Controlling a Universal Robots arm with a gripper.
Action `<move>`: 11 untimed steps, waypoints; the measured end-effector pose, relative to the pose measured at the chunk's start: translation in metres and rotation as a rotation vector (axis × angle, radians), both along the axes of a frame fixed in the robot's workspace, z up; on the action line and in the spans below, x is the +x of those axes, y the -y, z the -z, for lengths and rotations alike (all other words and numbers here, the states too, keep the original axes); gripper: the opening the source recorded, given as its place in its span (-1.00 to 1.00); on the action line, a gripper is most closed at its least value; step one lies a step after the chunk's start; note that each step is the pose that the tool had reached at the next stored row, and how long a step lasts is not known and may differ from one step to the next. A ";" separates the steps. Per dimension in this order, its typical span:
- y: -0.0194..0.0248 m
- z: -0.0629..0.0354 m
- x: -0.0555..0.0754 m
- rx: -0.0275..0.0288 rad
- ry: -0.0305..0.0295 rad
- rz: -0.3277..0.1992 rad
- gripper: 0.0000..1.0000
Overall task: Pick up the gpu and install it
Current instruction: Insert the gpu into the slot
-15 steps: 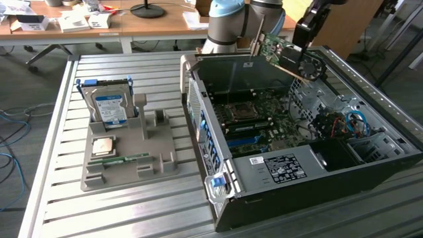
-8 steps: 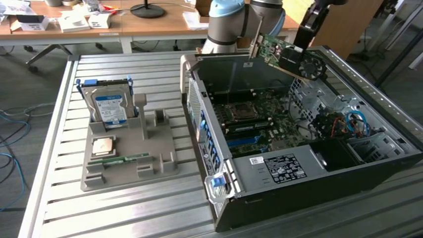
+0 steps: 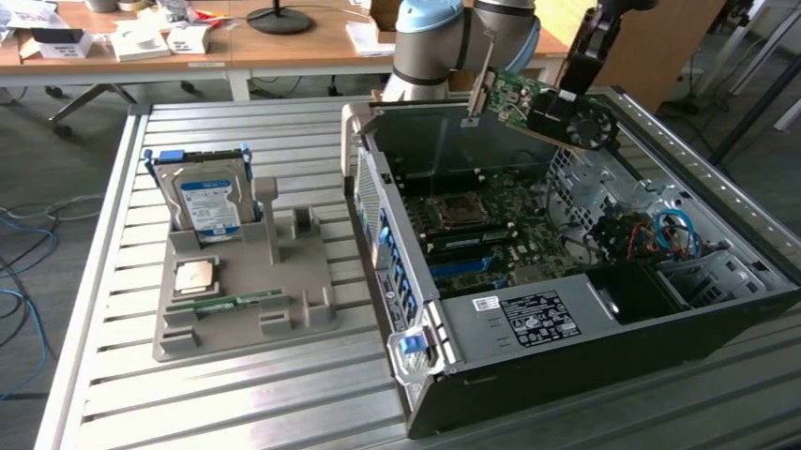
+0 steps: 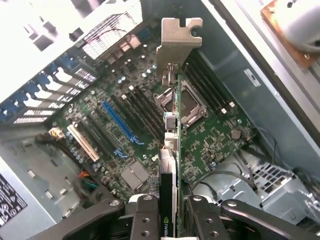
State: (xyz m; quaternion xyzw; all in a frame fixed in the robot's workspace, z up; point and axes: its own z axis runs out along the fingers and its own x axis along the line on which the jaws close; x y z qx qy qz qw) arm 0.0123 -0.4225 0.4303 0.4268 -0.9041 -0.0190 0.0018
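Pinching the gpu [image 4: 171, 125] edge-on in the gripper [image 4: 170, 216], above the open case [image 3: 564, 384] near its rim by the arm. Likely light, stiff, fragile: better held gently by board edges.

Free room above motherboard [image 3: 501, 225] within case [image 3: 526, 384]

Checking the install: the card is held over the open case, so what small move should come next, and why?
Probably a short sideways shift toward the long blue slot before lowering: the hand grips the gpu high above the motherboard, seemingly lined up over the processor socket instead.
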 end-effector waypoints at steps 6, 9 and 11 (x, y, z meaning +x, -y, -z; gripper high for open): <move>0.0000 0.0007 0.000 -0.0026 -0.0001 -0.081 -0.47; 0.0000 0.0012 0.000 -0.0030 0.0000 -0.125 -0.47; 0.0000 0.0015 0.000 -0.0032 0.0000 -0.154 -0.47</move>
